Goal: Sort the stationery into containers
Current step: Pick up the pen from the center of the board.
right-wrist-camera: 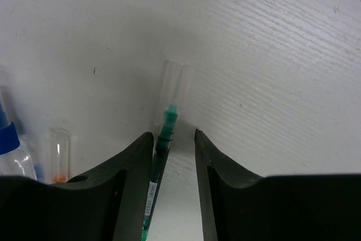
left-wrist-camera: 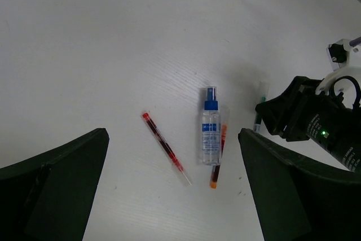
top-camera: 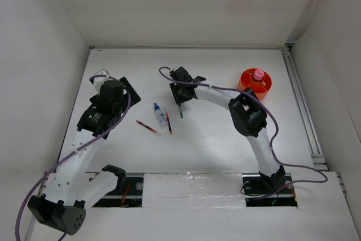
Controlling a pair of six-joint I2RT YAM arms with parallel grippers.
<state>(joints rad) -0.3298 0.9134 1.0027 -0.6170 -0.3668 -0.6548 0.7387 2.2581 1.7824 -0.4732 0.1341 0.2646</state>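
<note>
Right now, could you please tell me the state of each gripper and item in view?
Left gripper: open, empty.
Right gripper: open, astride the dark green pen, unclamped.
Dark green pen: lying flat.
Clear bottle: on its side, capped.
Red pen: lying flat, alone.
Second red pen: flat, against the bottle.
Orange tub: upright, holding one item.
Pink-capped cylinder: upright in the tub.

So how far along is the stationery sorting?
Done: one pink-capped cylinder stands in the orange tub. In hand: the right fingers straddle the dark green pen, not yet clamped. Still to go: that pen, the clear bottle and two red pens lie outside the tub.
</note>
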